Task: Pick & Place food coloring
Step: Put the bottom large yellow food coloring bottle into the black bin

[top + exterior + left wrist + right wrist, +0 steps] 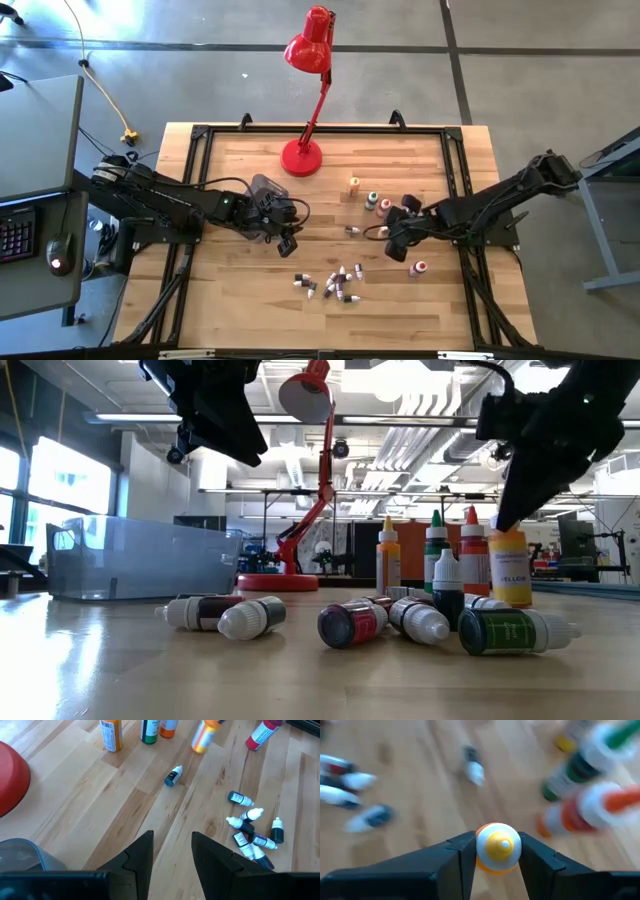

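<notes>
The food coloring bottles lay in two groups on the wooden surface (240, 300): a cluster of small bottles (333, 283) tipped on their sides near the front middle, and a few upright bottles (372, 199) standing farther back, near the right arm. One more, the red-capped bottle (419, 268), sat apart by the right edge, and a single small bottle (173, 775) lay alone between the groups.

The right gripper (498, 851) pinched a yellow bottle (498, 846) between its fingers, the yellow tip inside its white collar facing the wrist camera. In the low view this yellow bottle (511, 568) appeared to hang just above the surface beside the upright ones, though whether its base touched the wood could not be told.

The left gripper (172, 851) hovered over bare wood with its fingers spread and nothing between them, beside the grey tub (140, 558) and near the base of the red desk lamp (301, 157).
</notes>
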Tool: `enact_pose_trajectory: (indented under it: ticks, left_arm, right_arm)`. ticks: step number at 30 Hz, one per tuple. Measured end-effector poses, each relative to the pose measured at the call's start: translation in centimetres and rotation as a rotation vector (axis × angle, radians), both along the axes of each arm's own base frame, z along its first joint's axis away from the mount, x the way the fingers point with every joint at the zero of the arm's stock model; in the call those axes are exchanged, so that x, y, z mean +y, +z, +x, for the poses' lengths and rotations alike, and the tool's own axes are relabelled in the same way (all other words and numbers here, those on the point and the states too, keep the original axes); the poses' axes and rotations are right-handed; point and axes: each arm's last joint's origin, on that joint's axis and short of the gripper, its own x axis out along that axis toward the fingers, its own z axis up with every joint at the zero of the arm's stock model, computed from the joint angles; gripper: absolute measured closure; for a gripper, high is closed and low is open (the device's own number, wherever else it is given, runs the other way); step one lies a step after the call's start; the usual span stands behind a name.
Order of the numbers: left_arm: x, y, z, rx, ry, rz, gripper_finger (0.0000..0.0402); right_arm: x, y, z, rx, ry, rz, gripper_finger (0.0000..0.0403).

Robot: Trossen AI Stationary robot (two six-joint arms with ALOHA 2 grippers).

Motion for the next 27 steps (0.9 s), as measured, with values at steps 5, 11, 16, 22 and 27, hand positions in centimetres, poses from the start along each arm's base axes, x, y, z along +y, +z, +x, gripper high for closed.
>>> enact_pose_trajectory:
  ticks: [5,11,16,22,27]
  left_arm:
    - [0.1,0.8,-0.5,-0.028,-0.003,-0.004,0.0270]
    - [0.7,3.4,-2.3,-0.120,-0.029,0.063,0.0270]
    - [1.7,6.5,-5.6,-0.226,0.006,0.132,0.0270]
    - [3.3,8.4,-10.3,-0.243,0.112,0.201,0.0270]
    - [3.9,7.7,-12.4,-0.153,0.192,0.182,0.0270]
  right_arm:
    - [0.2,0.8,1.3,-0.134,0.070,0.034,0.0287]
    - [-0.1,2.1,4.5,-0.421,0.139,-0.031,0.0287]
    - [-0.9,3.0,8.7,-0.594,0.234,-0.128,0.0288]
    - [-3.1,5.8,15.4,-0.532,0.303,-0.275,0.0288]
    - [-5.8,8.0,20.9,-0.478,0.369,-0.313,0.0288]
